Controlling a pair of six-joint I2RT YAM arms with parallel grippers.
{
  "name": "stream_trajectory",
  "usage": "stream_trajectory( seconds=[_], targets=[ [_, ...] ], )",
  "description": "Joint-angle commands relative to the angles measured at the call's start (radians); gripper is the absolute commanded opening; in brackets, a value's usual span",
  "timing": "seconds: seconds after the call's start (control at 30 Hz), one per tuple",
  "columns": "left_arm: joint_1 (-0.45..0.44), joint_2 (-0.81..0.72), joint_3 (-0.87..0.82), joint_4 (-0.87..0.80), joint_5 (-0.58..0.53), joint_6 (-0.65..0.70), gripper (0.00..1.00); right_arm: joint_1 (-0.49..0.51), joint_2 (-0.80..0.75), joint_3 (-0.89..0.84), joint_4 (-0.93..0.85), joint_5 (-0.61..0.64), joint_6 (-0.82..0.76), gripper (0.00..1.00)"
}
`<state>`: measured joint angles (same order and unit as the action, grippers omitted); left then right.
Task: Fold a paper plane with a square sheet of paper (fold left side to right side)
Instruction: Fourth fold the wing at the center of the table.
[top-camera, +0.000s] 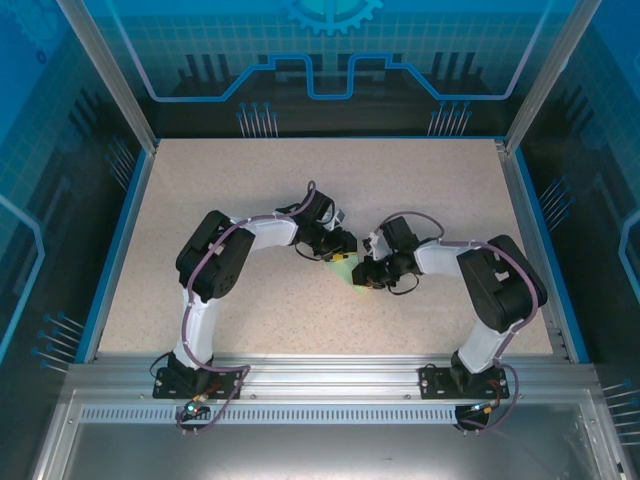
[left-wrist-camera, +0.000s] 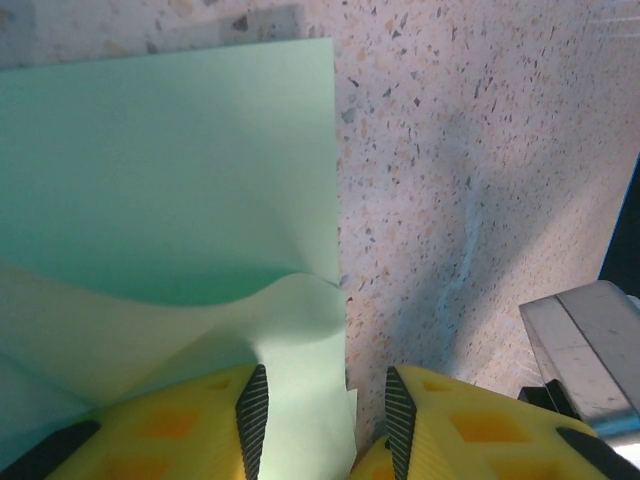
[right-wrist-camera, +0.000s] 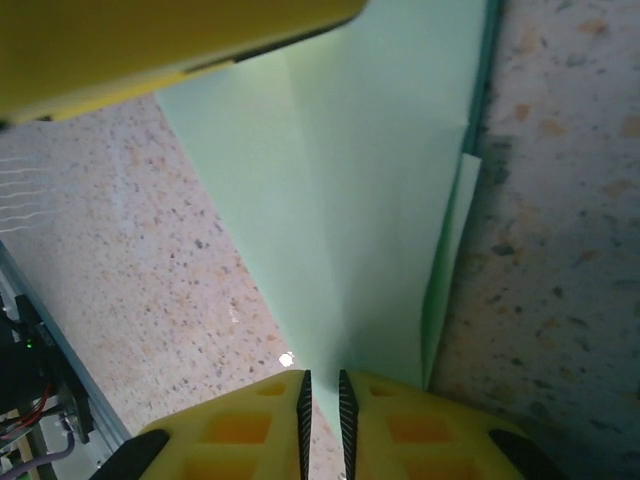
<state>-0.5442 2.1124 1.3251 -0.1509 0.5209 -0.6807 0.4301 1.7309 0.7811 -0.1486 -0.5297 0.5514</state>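
Observation:
The pale mint-green sheet of paper (top-camera: 347, 268) lies partly folded on the speckled table between the two grippers. In the left wrist view the paper (left-wrist-camera: 170, 170) lies flat at the far end, and a raised flap bulges up near the fingers. My left gripper (left-wrist-camera: 325, 385) is open, and the flap's edge runs through the wide gap beside the left pad. From the right wrist, the paper (right-wrist-camera: 370, 200) narrows to a creased, layered wedge. That wedge runs into my right gripper (right-wrist-camera: 323, 378), which is closing on it. From above, the left gripper (top-camera: 338, 248) and right gripper (top-camera: 368, 270) nearly meet.
A yellow finger of the left gripper (right-wrist-camera: 150, 40) hangs over the paper. A grey metal part (left-wrist-camera: 590, 350) sits at the lower right of the left wrist view. Bare speckled table (top-camera: 200, 190) lies all around, bounded by a blue rim (top-camera: 115, 240).

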Motion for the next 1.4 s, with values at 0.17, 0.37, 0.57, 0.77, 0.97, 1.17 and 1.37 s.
stream_trajectory(
  seconds=[0.17, 0.37, 0.57, 0.77, 0.97, 1.17, 1.37],
  targets=[
    [0.051, 0.027, 0.012, -0.143, -0.076, 0.048, 0.43, 0.012, 0.063, -0.023, -0.234, 0.115, -0.042, 0.14],
    [0.109, 0.064, 0.086, -0.196, -0.072, 0.098, 0.44, 0.017, 0.068, -0.043, -0.258, 0.134, -0.05, 0.11],
    [0.163, 0.15, 0.22, -0.256, -0.043, 0.135, 0.45, 0.027, 0.068, -0.044, -0.267, 0.139, -0.057, 0.1],
    [0.208, 0.188, 0.302, -0.302, -0.052, 0.15, 0.46, 0.032, 0.062, -0.048, -0.268, 0.139, -0.057, 0.1],
    [0.252, 0.219, 0.372, -0.319, -0.024, 0.153, 0.48, 0.033, 0.058, -0.051, -0.263, 0.135, -0.059, 0.1],
    [0.271, 0.124, 0.34, -0.306, -0.036, 0.178, 0.48, 0.031, 0.053, -0.024, -0.28, 0.148, -0.076, 0.1],
    [0.255, -0.182, 0.055, -0.2, -0.046, 0.175, 0.47, 0.024, 0.051, 0.009, -0.298, 0.151, -0.082, 0.1]
  ],
)
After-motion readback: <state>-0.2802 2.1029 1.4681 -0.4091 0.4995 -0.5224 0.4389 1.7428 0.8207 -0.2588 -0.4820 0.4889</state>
